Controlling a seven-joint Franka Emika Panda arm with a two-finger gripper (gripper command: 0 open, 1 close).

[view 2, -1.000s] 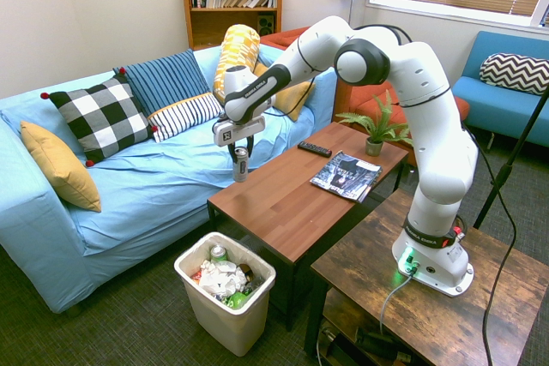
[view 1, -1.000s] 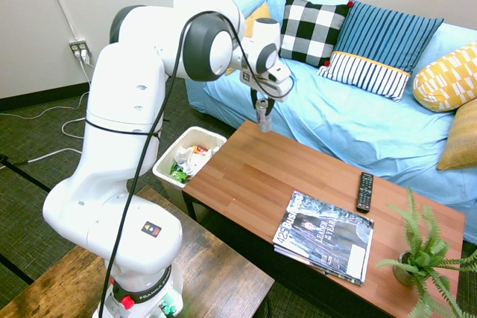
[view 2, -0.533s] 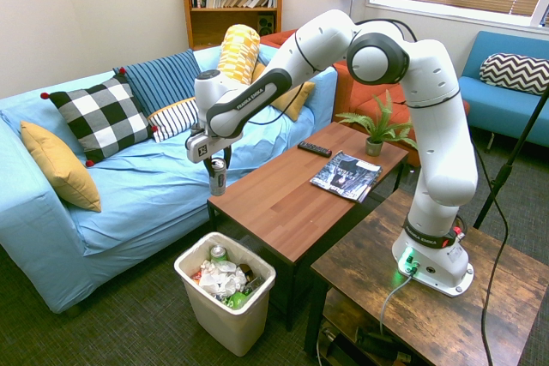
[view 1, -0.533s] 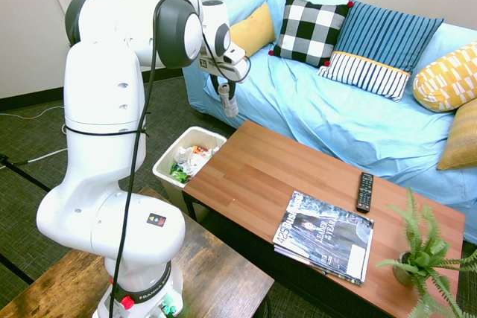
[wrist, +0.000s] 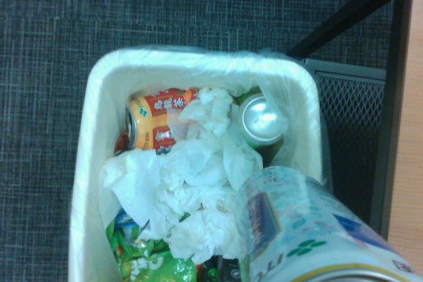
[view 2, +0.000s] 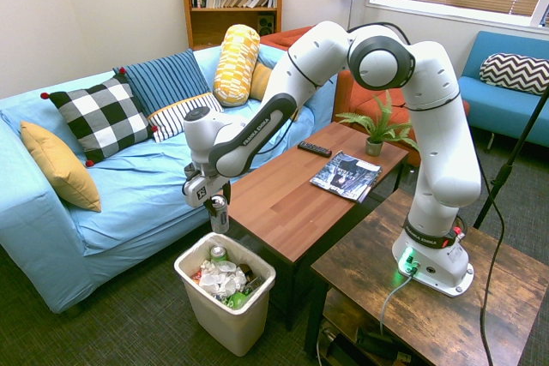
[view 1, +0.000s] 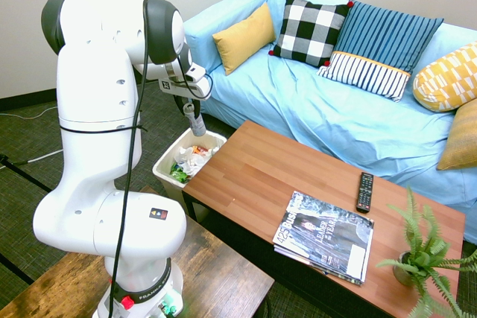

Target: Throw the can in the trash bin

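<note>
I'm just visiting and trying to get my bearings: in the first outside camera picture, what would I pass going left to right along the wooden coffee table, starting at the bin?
trash bin → can held in the gripper above it → magazine → remote control → potted plant
</note>
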